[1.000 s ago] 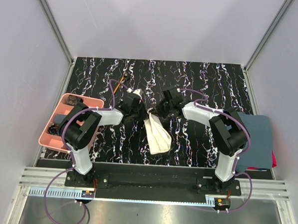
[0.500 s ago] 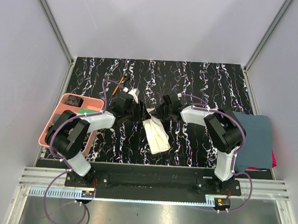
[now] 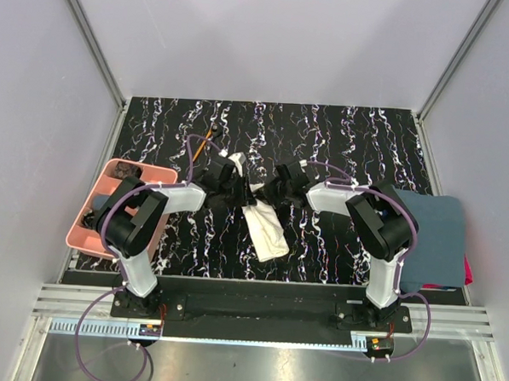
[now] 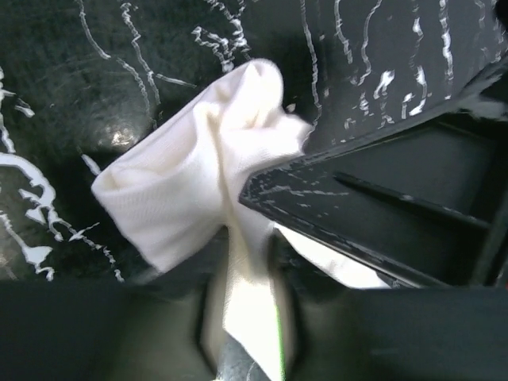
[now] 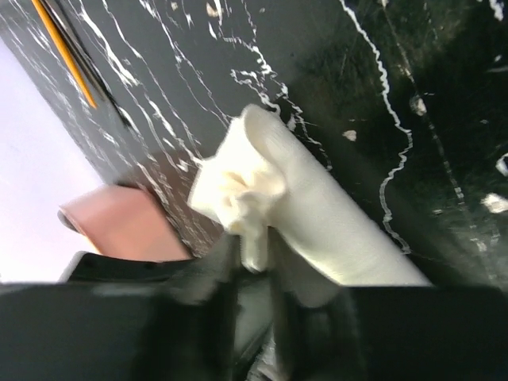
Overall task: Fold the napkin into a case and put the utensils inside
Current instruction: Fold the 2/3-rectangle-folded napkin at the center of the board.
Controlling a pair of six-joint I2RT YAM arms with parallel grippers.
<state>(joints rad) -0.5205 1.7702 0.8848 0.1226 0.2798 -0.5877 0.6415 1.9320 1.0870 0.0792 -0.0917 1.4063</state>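
Top view: the left gripper [image 3: 235,187] and the right gripper [image 3: 272,190] face each other at mid-table, close together. The far end of the napkin [image 3: 268,230] lies between them. The rest of the cloth, folded to a narrow strip, runs from the grippers toward the arm bases. An orange stick [image 3: 208,139] lies beyond the left gripper, apart from it. A pink tray [image 3: 80,224] sits outboard of the left arm and a dark towel [image 3: 440,234] outboard of the right arm.

Left wrist view: the napkin end bunches up just ahead of the fingers. A band of cloth passes between them, and the left gripper is still closing on the napkin. The right gripper's black body stands just beside the bunch.

Right wrist view: a crumpled fold sits at the fingertips, pinched between them, so the right gripper grasps the napkin. The orange stick lies well ahead.
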